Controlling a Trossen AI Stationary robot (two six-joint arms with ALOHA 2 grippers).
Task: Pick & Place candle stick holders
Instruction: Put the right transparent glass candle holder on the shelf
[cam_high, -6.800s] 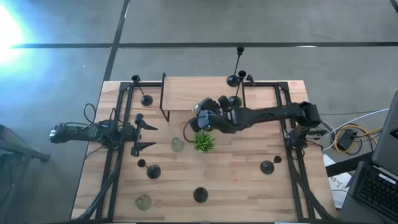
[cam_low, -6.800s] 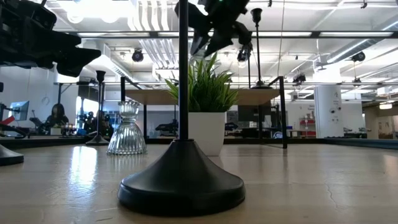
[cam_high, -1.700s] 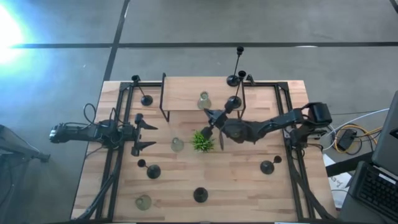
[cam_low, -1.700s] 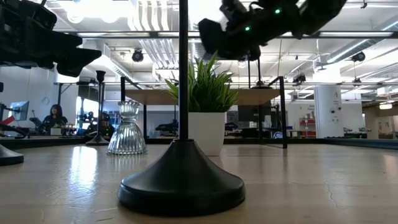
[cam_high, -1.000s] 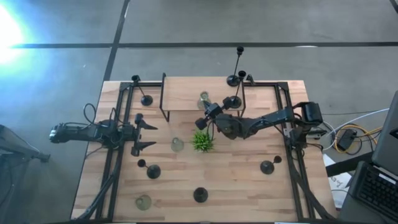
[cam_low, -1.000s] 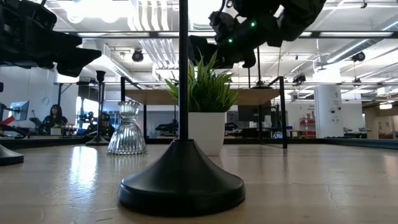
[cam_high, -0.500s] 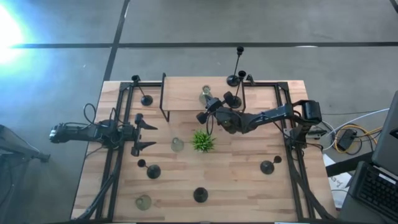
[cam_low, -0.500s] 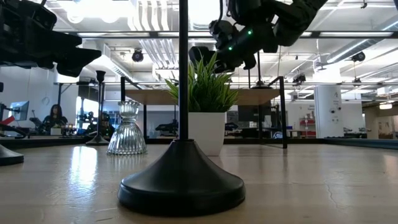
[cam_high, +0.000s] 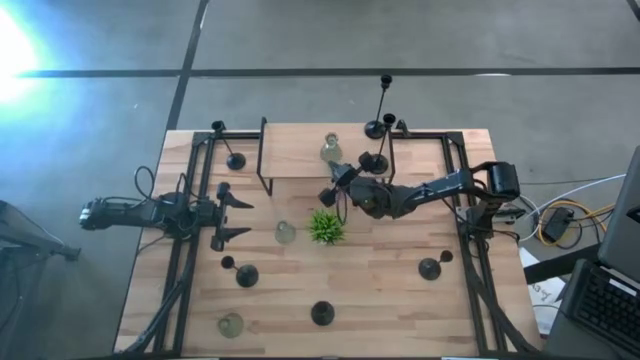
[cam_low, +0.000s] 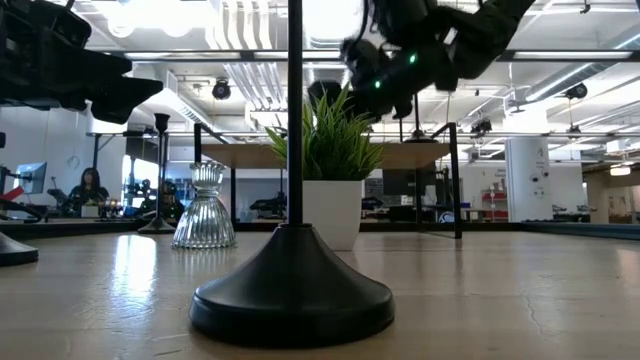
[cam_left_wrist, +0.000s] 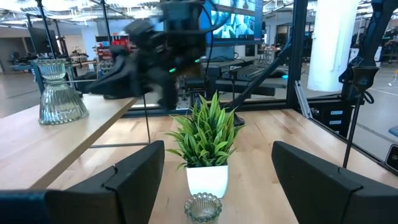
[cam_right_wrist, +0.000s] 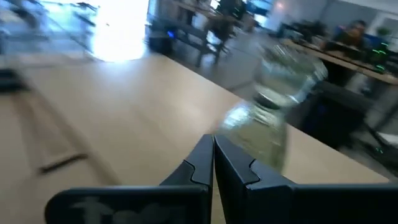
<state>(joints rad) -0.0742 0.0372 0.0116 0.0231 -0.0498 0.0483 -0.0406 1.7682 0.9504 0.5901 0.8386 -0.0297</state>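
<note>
Since about 7 seconds ago, the clear bulbous glass candle stick holder (cam_high: 328, 151) has gone from the right gripper's grasp above the plant to standing free on the raised wooden shelf with black legs (cam_high: 300, 150) at the table's far side, and the right gripper (cam_high: 331, 188) has pulled back off it and turned. In the right wrist view the same glass holder (cam_right_wrist: 267, 115) stands upright on the shelf just beyond the 2 dark fingers (cam_right_wrist: 202, 160), which are pressed together with nothing between them.

A 2nd clear glass holder (cam_high: 285, 232) stands on the light wooden table (cam_high: 400, 310) just beside the small spiky green plant in a white pot (cam_high: 326, 227), and a 3rd (cam_high: 231, 325) sits near the front left corner. Black metal candle stick holders with round domed bases are spread around: 2 on the right end of the shelf, 1 tall (cam_high: 376, 126) and 1 shorter (cam_high: 374, 161), 1 at the far left (cam_high: 235, 160), 1 left of centre (cam_high: 246, 275), 1 at the front centre (cam_high: 322, 313) and 1 toward the right (cam_high: 430, 267). In the low view the front one's base and stem (cam_low: 292, 290) fill the foreground.

The left gripper (cam_high: 234, 217) waits over the table's left side, its fingers (cam_left_wrist: 134, 177) spread wide and holding nothing; its wrist view looks across at the plant and the glass holder in front of it.
</note>
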